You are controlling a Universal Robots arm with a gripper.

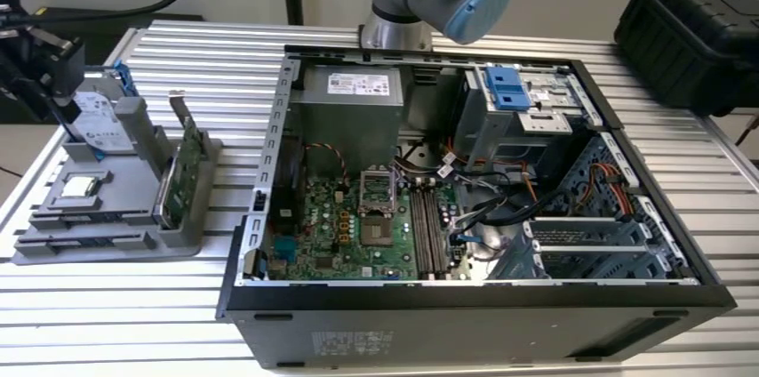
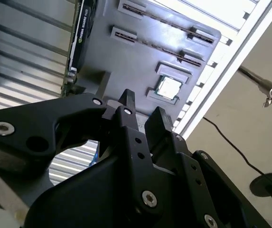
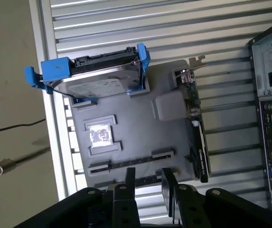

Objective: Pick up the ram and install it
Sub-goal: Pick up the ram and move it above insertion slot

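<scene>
1. Table: slatted metal, and it carries everything here.
2. Computer case: lies open with its board facing up, to the exterior view's right of the tray.
3. Grey tray: sits on the table beside the case. It holds a hard drive in blue rails, a card standing on edge, and a square chip.
4. End effector: hangs high over the tray's chip area, between the long slots and the hard drive. Its fingers stand apart with nothing between them.
5. Ram: not made out for certain. The best candidate is the thin dark strip seated edge-up in a long slot of the tray, just ahead of the fingertips in the first wrist view. A second slot like it lines up there with the gap between the fingers.
6. Key relation (judgement): the strip's long axis runs from the chip side toward the card side. That is roughly parallel to the line joining the two fingertips, not across it.
</scene>
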